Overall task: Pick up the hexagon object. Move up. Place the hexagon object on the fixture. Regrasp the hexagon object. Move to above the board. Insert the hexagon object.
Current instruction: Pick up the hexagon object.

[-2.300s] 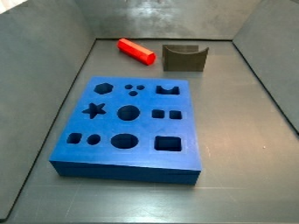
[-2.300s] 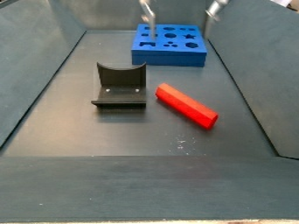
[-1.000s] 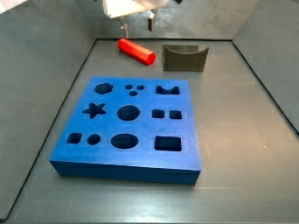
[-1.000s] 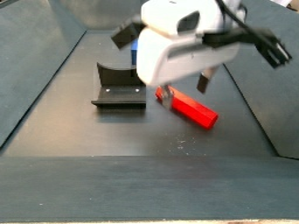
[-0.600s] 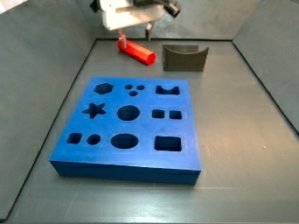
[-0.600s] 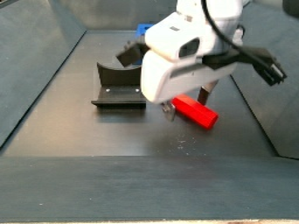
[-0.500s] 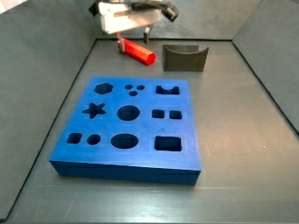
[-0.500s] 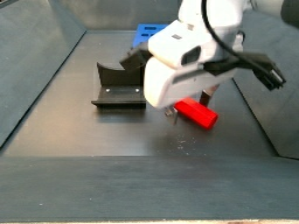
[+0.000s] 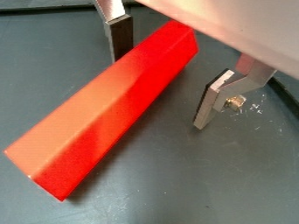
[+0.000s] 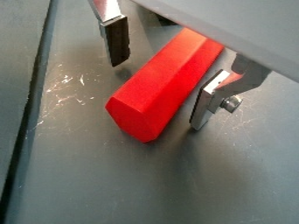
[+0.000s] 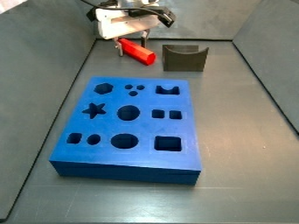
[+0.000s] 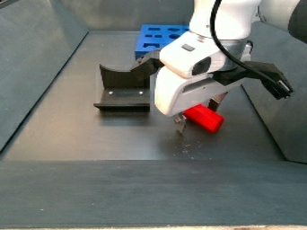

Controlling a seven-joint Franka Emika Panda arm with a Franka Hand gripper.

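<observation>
The hexagon object is a bright red bar lying flat on the grey floor, and one hexagonal end faces the camera in a wrist view. My gripper is open and low over it, one silver finger on each long side with a small gap to the bar. In one side view the gripper covers most of the bar, leaving only an end showing. The dark fixture stands beside the bar with nothing on it. The blue board lies apart from both.
Sloping grey walls enclose the floor on both sides. The board's far edge shows behind the arm. Scratch marks mark the floor next to the bar.
The gripper has come down from above until its open fingers straddle the red bar. The bar, fixture and board have not moved.
</observation>
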